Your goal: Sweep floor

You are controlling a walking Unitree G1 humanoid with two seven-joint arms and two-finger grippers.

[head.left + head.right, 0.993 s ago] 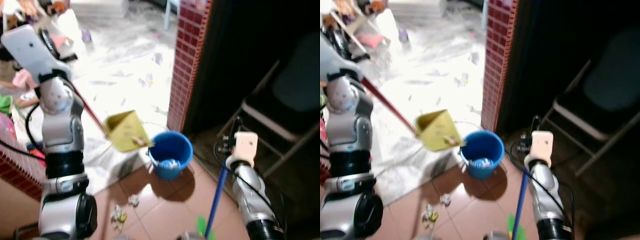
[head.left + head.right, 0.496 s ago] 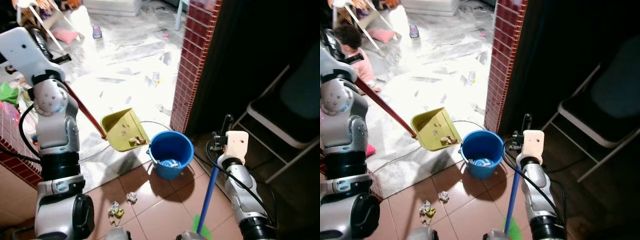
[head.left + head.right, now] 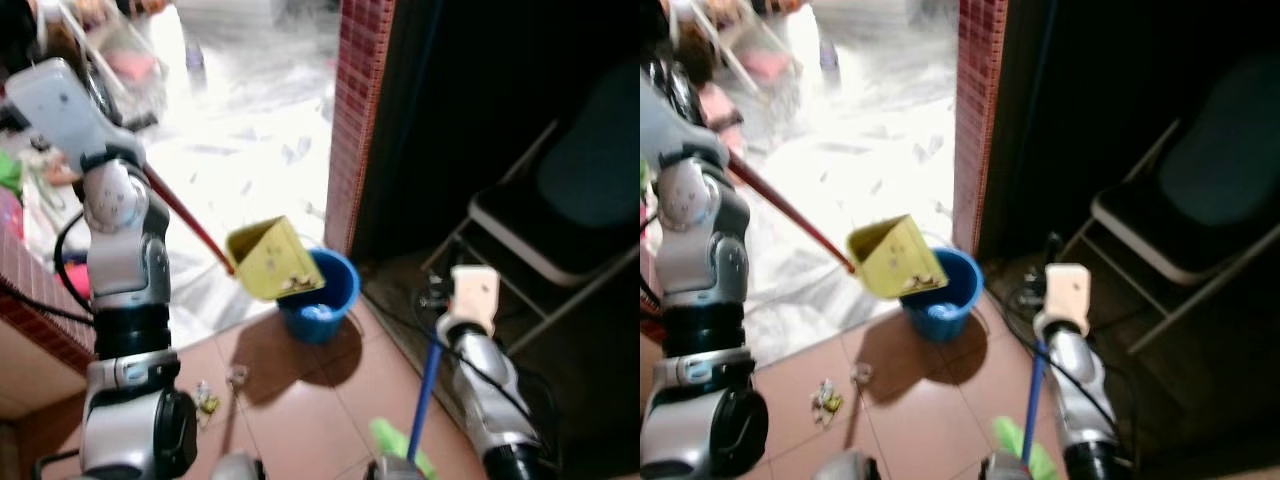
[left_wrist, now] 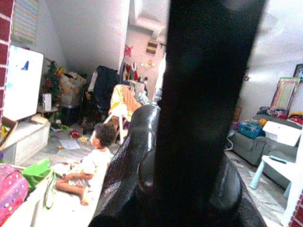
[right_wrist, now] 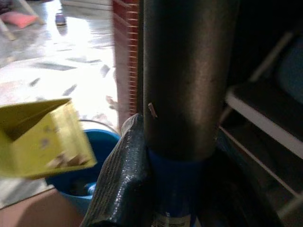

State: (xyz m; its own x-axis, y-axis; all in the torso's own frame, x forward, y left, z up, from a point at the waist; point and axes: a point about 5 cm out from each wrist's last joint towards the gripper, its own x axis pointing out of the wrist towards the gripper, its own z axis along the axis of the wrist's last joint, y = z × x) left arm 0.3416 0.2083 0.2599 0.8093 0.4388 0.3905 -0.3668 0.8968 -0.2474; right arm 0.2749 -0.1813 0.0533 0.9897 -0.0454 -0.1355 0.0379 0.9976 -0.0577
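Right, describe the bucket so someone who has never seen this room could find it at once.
Find the red brick pillar that divides the bright floor from the dark corner with the folding chair. At its foot, on the reddish tiles, stands the blue bucket, with the yellow dustpan tilted over its rim. It is the one round, open-topped blue container there; the other blue thing is a thin broom handle.

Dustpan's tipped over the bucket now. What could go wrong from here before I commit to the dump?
1. The yellow dustpan overlaps only the left side of the blue bucket; scraps at its lip may fall onto the tiles instead.
2. A cable runs along the floor beside the bucket; the blue broom in the right arm could snag it.
3. Crumpled litter lies by the robot's feet, and a step could scatter it.
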